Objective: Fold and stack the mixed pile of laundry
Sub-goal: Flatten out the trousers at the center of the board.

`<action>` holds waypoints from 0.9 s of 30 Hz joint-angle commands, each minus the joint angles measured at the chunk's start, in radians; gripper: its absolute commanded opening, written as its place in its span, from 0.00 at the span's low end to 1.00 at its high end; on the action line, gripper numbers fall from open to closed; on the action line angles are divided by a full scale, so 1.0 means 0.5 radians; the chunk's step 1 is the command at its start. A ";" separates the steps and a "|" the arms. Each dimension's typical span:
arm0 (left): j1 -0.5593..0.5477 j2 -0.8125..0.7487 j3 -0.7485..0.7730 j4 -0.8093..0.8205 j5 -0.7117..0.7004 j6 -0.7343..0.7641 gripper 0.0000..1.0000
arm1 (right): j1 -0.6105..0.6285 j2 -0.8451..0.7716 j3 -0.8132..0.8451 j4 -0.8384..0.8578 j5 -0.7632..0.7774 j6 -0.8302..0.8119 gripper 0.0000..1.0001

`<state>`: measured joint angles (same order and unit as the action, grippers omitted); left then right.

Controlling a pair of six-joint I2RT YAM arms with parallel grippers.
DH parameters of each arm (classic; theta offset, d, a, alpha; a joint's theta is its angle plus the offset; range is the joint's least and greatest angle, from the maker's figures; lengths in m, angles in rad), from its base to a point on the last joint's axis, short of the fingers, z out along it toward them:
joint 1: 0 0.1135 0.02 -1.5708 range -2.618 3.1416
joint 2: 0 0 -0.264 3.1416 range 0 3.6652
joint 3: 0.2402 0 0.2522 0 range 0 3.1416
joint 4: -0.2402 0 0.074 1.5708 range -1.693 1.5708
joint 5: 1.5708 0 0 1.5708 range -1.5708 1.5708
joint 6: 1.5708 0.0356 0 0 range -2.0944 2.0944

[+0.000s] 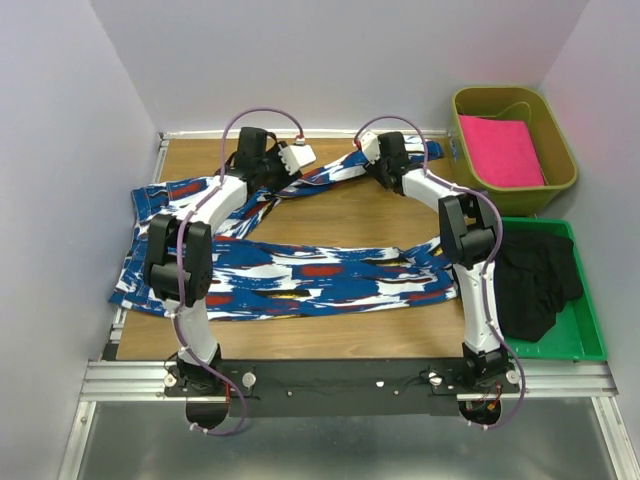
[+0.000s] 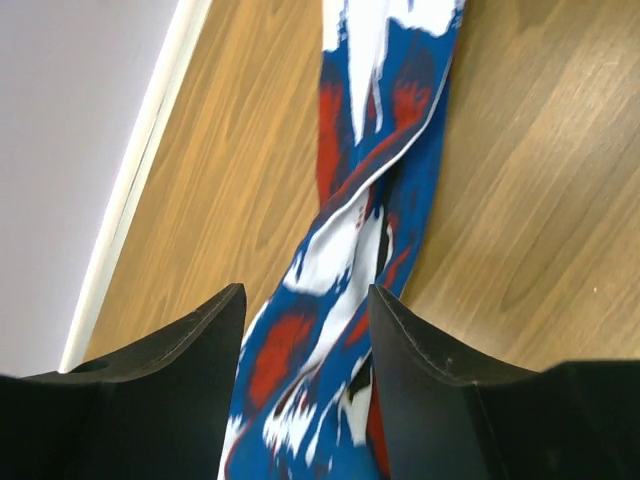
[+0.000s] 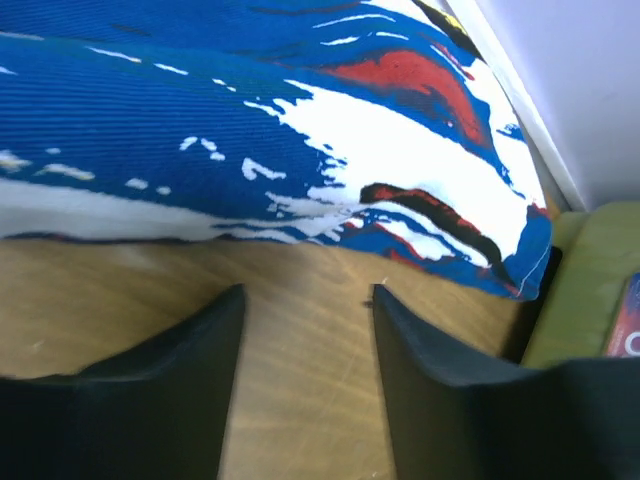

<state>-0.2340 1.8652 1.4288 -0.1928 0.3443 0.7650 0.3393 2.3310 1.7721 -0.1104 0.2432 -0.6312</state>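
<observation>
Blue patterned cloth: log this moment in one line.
blue cloth: spread out, far strip twisted | left gripper: open, above that strip | right gripper: open over table, beside cloth edge | black garment: in green tray

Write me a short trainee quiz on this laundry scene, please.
1. True or false: the black garment lies in the green tray.
2. Where is the pink cloth? A) in the green tray B) in the olive bin C) on the table
3. Fill in: the blue patterned cloth lies below the fingers of the ___ tool.

Key: 1 true; 2 B; 3 left tool.
</observation>
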 commanded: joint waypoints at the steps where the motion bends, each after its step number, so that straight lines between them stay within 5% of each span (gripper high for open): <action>1: -0.081 0.169 0.121 0.134 0.014 0.206 0.60 | -0.001 0.115 0.027 0.278 0.109 -0.078 0.48; 9: -0.231 0.350 0.149 0.165 0.005 0.461 0.59 | -0.025 0.075 -0.038 0.347 0.081 -0.124 0.01; 21: -0.299 0.519 0.226 0.294 -0.096 0.538 0.54 | -0.053 -0.011 -0.056 0.270 -0.005 -0.097 0.01; 24: -0.314 0.568 0.253 0.309 -0.136 0.526 0.38 | -0.074 -0.017 -0.038 0.233 -0.032 -0.082 0.01; 25: -0.320 0.577 0.281 0.309 -0.158 0.522 0.21 | -0.074 -0.023 -0.035 0.227 -0.038 -0.075 0.01; 27: -0.320 0.556 0.278 0.269 -0.161 0.519 0.07 | -0.096 -0.035 -0.016 0.141 -0.102 -0.057 0.01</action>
<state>-0.3813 2.1273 1.5360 -0.0689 0.2909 1.0122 0.3115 2.3672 1.7592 0.0204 0.2535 -0.6872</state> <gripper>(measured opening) 0.203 0.012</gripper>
